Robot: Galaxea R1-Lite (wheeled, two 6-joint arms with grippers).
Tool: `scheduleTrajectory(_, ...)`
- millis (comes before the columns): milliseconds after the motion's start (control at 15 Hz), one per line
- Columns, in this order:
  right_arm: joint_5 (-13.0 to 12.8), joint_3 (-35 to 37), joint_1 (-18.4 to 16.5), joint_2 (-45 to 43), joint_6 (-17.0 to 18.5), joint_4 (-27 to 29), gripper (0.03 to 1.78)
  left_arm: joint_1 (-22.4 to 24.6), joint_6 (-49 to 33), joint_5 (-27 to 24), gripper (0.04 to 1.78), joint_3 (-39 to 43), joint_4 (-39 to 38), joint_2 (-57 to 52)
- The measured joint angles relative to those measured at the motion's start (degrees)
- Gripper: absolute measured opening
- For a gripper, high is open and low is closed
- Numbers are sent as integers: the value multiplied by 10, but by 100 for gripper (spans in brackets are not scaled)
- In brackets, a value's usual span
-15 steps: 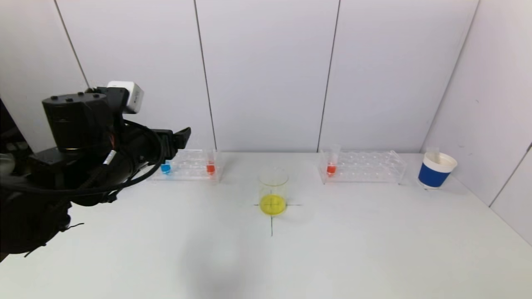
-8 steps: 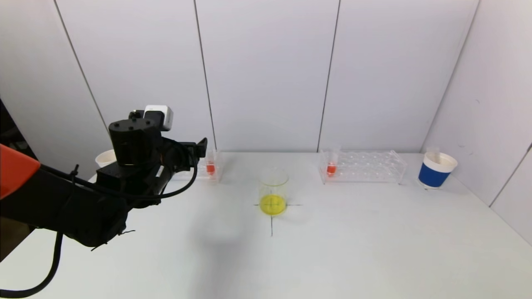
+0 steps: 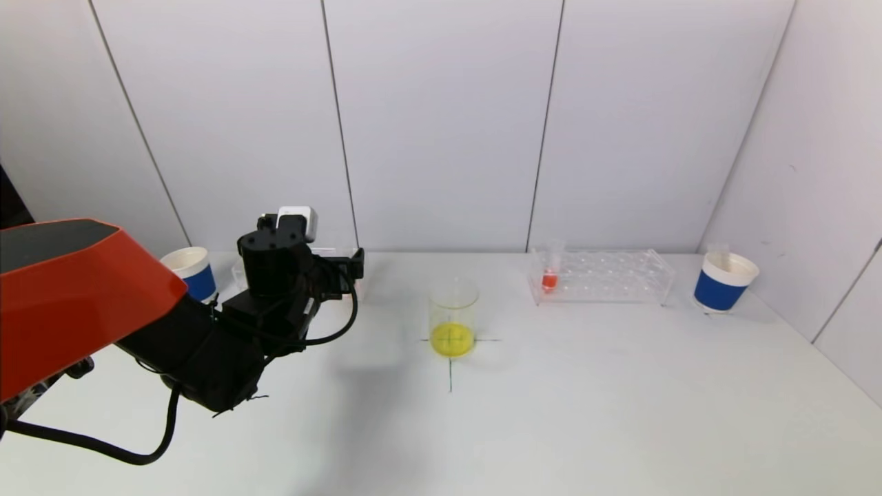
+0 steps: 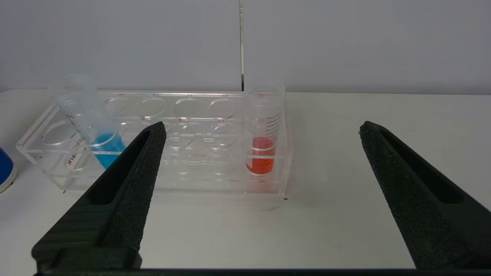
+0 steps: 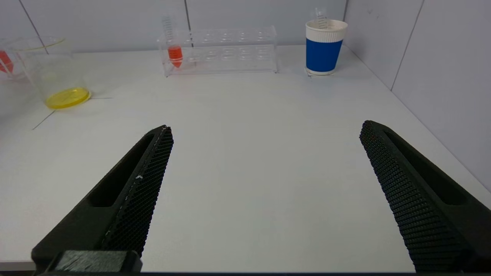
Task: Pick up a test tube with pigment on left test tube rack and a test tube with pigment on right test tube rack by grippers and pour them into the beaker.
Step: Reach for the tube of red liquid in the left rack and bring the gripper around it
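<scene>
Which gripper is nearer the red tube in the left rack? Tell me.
Left. The left gripper is open just in front of the red tube in the left rack; the right gripper hangs far off, over bare table.

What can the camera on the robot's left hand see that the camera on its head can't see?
Only the left wrist view shows the tilted clear test tube with blue liquid and the upright clear test tube with red liquid in the left clear plastic rack, the red one between the open left gripper's black fingers. Only the head view shows the glass beaker with yellow liquid, the right clear plastic rack and the right blue-and-white paper cup. Both show the white table.
</scene>
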Motion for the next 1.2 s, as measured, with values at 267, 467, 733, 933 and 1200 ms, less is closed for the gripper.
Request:
scheduleTrajectory(267, 0, 0, 0, 0, 0, 0, 177, 2, -2, 1, 176, -26, -12, 43)
scheduleTrajectory(467, 0, 0, 0, 0, 0, 0, 177, 6, -2, 4, 176, -52, -12, 69)
scheduleTrajectory(733, 0, 0, 0, 0, 0, 0, 177, 20, -2, 11, 176, -85, -12, 97)
scheduleTrajectory(933, 0, 0, 0, 0, 0, 0, 177, 25, -1, 15, 176, -105, -11, 112)
scheduleTrajectory(1200, 0, 0, 0, 0, 0, 0, 177, 26, -1, 16, 176, -124, -9, 125)
